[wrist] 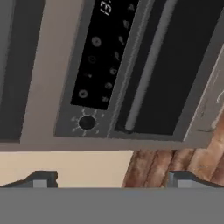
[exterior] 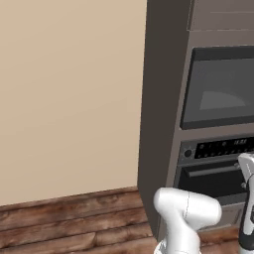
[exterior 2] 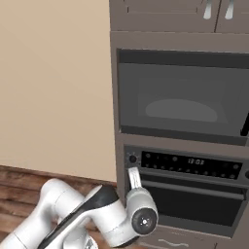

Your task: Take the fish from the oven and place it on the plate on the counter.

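The oven point(exterior 2: 189, 166) is built into a grey-brown cabinet column. It has a black control strip with a lit display, a round knob point(wrist: 86, 122) at its left end and a long bar handle point(wrist: 146, 65) across a dark door that stands shut. My gripper point(wrist: 111, 180) is open with nothing between its fingertips point(wrist: 41, 179). It hangs a short way in front of the oven's left end, near the knob and the end of the handle, and the hand view is rolled sideways. The fish is hidden behind the door. The plate and the counter are out of view.
A second unit with a wide dark window point(exterior 2: 180, 99) sits directly above the oven. A beige wall point(exterior: 69, 99) runs to the left of the cabinet column point(exterior: 158, 99), with a wooden floor point(exterior: 59, 223) below. A drawer front point(exterior 2: 175, 240) lies under the oven door.
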You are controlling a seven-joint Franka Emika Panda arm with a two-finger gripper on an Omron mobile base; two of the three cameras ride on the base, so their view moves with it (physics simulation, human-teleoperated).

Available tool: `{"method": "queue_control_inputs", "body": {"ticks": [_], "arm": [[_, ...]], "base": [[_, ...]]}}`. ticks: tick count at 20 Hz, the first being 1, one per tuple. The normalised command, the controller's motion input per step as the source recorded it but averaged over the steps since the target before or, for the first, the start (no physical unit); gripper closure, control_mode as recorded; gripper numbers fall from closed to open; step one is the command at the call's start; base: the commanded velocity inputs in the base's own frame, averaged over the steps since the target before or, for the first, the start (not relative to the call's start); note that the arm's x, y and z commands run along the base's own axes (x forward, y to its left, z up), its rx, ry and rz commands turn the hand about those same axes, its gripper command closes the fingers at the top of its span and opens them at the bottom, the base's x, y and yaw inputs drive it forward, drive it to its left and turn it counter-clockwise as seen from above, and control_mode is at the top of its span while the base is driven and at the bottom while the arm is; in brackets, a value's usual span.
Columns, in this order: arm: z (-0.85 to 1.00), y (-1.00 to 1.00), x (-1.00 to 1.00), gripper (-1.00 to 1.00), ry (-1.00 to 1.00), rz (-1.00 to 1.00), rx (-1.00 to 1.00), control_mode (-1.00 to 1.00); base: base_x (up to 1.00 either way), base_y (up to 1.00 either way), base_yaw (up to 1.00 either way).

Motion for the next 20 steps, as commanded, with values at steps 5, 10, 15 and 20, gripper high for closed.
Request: {"method": "queue_control_inputs", "body": {"ticks": [5,10,15,20], "arm": [[-0.4,-0.59,0.41,-1.0,-0.01,-0.2,0.48,-1.0],[-0.46,-0.43,0.76,-1.0,0.0,0.0,0.3,-1.0],[-0.51,-0.43,0.51,-1.0,-0.12,0.0,0.09,-1.0],[-0.26,-0.55,0.39,-1.0,-0.02,0.0,0.09,-1.0]], "base": [[0.0,0.0,0.0],[0.0,0.0,0.0],[0.0,0.0,0.0],[0.0,0.0,0.0]]}}
